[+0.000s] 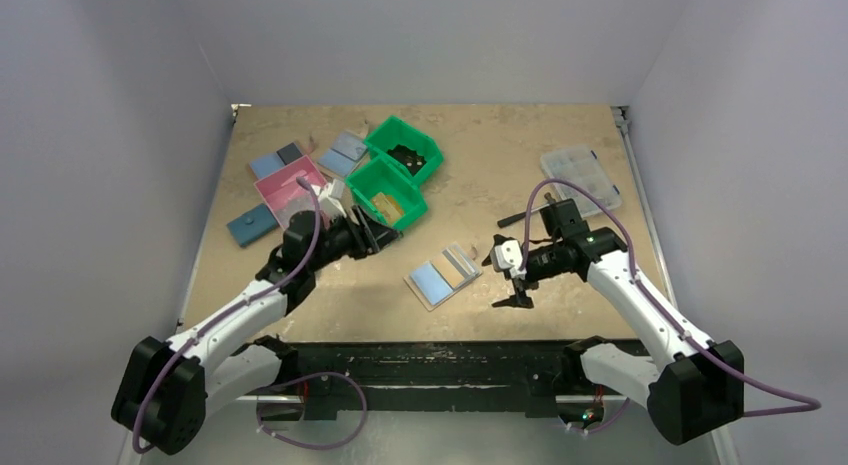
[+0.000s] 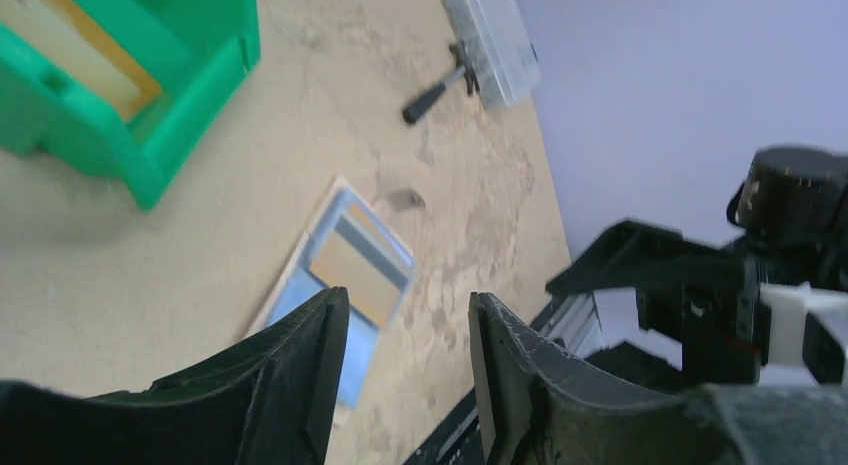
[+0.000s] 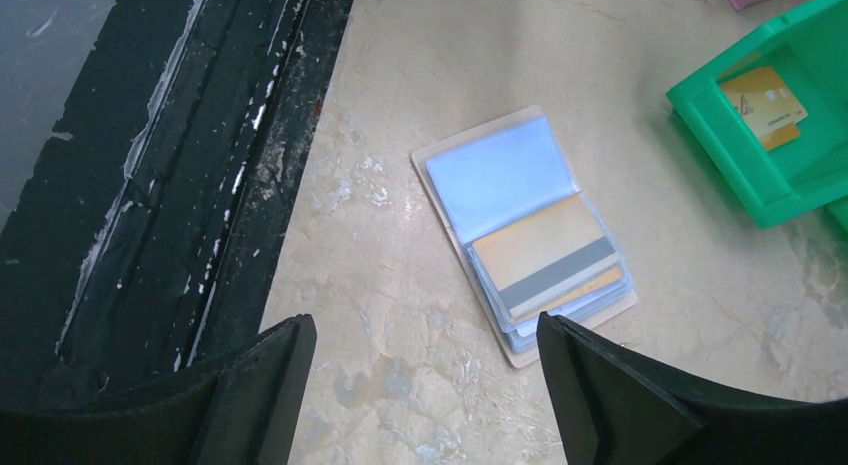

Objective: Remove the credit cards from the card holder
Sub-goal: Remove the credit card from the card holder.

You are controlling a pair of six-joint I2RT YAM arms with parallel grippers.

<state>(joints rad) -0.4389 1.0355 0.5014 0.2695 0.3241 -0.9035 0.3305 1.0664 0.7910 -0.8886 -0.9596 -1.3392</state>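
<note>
The card holder (image 1: pixel 443 275) lies open on the table between the arms, light-blue panel to the left and slot panel to the right. In the right wrist view the card holder (image 3: pixel 525 230) shows a yellow-orange credit card (image 3: pixel 545 255) with a grey stripe on a stack of cards in its slots. My right gripper (image 1: pixel 505 280) (image 3: pixel 425 330) is open wide and empty, just right of the holder and above the table. My left gripper (image 1: pixel 375 230) (image 2: pixel 405 315) is open and empty, up-left of the holder (image 2: pixel 345 275), beside the green bins.
Two green bins (image 1: pixel 400 170) stand behind the holder; the near one (image 3: pixel 770 135) holds a yellow card (image 3: pixel 765 103). A pink tray (image 1: pixel 290 185), a dark-blue wallet (image 1: pixel 250 225) and other flat wallets (image 1: pixel 343 153) lie at the left. A clear plastic box (image 1: pixel 580 175) and a black tool (image 1: pixel 510 220) lie at the right.
</note>
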